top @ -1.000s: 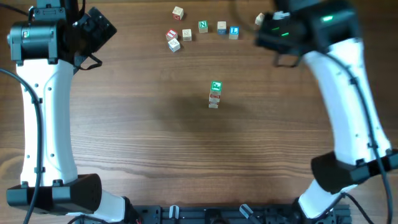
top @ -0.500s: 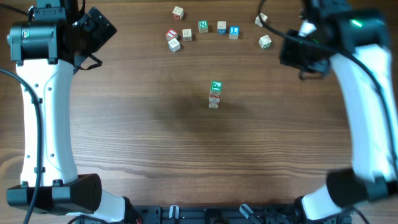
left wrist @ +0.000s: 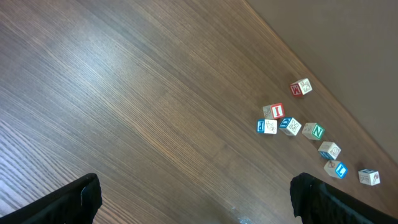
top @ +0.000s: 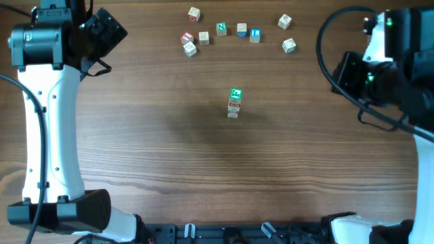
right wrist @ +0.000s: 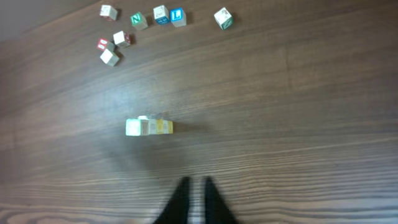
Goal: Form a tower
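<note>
Wooden bench [top: 169,156] | left fingers [left wrist: 74,199] spread wide, empty, far-left, likely idle | right fingers [right wrist: 180,202] clenched on nothing, well apart from tower, likely to avoid knocking it | tower [top: 234,103] upright mid-bench, green top | spare cubes [top: 221,28] along far edge

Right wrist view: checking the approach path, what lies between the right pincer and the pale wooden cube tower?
Only bare brown wooden table: the right wrist view shows nothing between the shut right pincer and the pale wooden cube tower.
</note>
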Controlling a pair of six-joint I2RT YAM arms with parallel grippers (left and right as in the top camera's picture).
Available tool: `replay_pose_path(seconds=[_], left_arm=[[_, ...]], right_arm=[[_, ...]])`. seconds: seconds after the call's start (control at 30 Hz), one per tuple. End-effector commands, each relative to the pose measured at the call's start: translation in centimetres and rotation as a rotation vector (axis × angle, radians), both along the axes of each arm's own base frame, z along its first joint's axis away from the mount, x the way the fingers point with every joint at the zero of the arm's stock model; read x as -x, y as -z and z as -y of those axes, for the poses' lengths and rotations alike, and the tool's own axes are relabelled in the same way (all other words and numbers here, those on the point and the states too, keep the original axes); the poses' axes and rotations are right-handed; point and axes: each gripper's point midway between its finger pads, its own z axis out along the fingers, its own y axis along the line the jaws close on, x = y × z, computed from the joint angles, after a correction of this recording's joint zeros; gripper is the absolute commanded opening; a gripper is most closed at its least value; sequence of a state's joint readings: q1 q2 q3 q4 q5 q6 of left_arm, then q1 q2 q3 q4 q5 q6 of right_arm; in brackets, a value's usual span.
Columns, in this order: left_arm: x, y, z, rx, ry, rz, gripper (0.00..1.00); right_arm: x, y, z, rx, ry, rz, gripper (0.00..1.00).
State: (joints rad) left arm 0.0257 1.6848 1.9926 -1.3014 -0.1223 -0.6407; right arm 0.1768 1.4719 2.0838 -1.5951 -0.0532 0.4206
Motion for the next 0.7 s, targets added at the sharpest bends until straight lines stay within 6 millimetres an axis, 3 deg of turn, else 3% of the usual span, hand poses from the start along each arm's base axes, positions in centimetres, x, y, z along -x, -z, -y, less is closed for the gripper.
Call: replay_pose_path(seconds=[0.0, 0.07, 0.1, 0.17, 0.3, 0.37, 0.43, 0.57, 0.67], left_arm=[[0.0, -0.1, -0.4, -0.012, -0.003, 0.003, 1.00], [0.0, -0.1, -0.4, -0.012, -0.003, 0.002, 1.00], [0.0, -0.1, -0.4, -0.012, -0.003, 0.003, 1.00], [0.0, -0.1, -0.4, -0.012, -0.003, 0.003, 1.00], [0.0, -0.1, -0.4, -0.012, -0.003, 0.003, 1.00], [0.0, -0.1, -0.4, -0.012, -0.003, 0.002, 1.00], [0.0, -0.1, -0.4, -0.012, -0.003, 0.003, 1.00], [0.0, -0.1, -0.4, -0.013, -0.004, 0.003, 1.00], [0.0, -0.1, -0.4, -0.012, -0.003, 0.003, 1.00]], right_arm=[[-1.6, 2.4, -0.5, 0.001, -0.008, -0.080, 0.05], [-3.4, 6.4, -1.4, -0.008, -0.023, -0.180, 0.05], [-4.6, 10.2, -3.4, -0.065, -0.068, -0.256, 0.05], [-5.7, 13.8, -5.1, -0.132, -0.082, -0.303, 0.04], [-7.0, 22.2, -8.6, -0.380, 0.007, -0.401, 0.04], [-6.8, 25.0, -8.7, -0.428, 0.100, -0.439, 0.04], [-6.0, 27.4, -9.6, -0.509, 0.127, -0.470, 0.04], [-5.2, 30.2, -9.8, -0.571, 0.195, -0.493, 0.04], [-5.4, 29.2, -11.5, -0.668, 0.118, -0.480, 0.04]])
